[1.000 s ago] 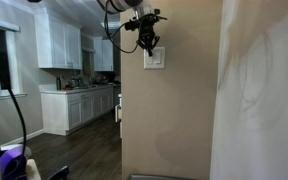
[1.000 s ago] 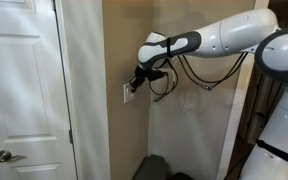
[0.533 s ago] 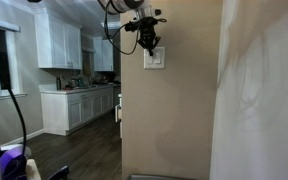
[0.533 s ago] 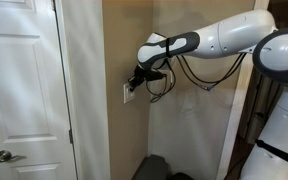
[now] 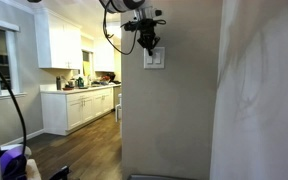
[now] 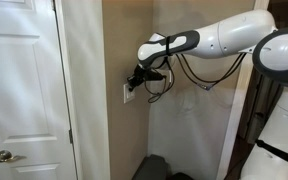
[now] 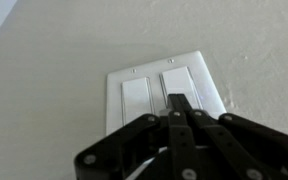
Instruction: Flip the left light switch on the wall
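A small white wall plate point(image 7: 159, 72) with two rocker switches sits on the beige wall point(image 5: 174, 115); it also shows in both exterior views point(image 5: 154, 60) point(image 6: 127, 95). My black gripper point(image 7: 181, 100) is shut, with its fingers pressed together. It reaches the plate from above in an exterior view point(image 5: 149, 42). Its tips lie on the rocker that shows on the right in the wrist view, which looks upside down, so this is the left light switch point(image 7: 187, 80). The other rocker point(image 7: 136, 95) is bare. The gripper holds nothing.
A white door point(image 6: 24, 90) with a knob stands beside the wall corner. White kitchen cabinets point(image 5: 74, 75) lie beyond the wall. The robot's white arm point(image 6: 229, 35) with black cables reaches across. A pale surface point(image 5: 259, 90) fills one side.
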Robot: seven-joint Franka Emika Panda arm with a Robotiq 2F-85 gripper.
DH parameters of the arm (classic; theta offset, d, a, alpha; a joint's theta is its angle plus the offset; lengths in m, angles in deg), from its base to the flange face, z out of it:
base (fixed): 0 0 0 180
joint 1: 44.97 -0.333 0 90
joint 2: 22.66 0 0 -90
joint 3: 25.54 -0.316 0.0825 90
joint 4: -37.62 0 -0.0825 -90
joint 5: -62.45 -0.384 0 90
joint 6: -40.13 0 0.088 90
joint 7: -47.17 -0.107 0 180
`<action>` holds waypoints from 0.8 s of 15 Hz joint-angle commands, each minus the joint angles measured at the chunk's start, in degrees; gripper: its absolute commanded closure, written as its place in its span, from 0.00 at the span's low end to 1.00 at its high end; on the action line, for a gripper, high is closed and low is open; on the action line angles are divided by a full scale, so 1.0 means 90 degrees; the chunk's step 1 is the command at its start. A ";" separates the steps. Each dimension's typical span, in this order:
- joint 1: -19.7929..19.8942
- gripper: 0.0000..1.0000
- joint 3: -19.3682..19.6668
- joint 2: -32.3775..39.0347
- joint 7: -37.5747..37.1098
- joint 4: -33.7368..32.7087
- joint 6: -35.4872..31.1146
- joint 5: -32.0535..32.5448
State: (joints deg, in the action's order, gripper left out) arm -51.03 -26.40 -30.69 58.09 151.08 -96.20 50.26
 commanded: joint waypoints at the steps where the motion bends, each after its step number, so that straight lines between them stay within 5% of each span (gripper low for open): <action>1: 0.0012 1.00 -0.0081 0.0007 -0.0097 0.0032 -0.0134 -0.0112; 12: 0.0068 1.00 -0.0039 -0.0239 0.0050 0.0173 0.0651 0.0116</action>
State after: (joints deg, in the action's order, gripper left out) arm -51.02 -26.36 -31.12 58.09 151.10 -92.40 50.43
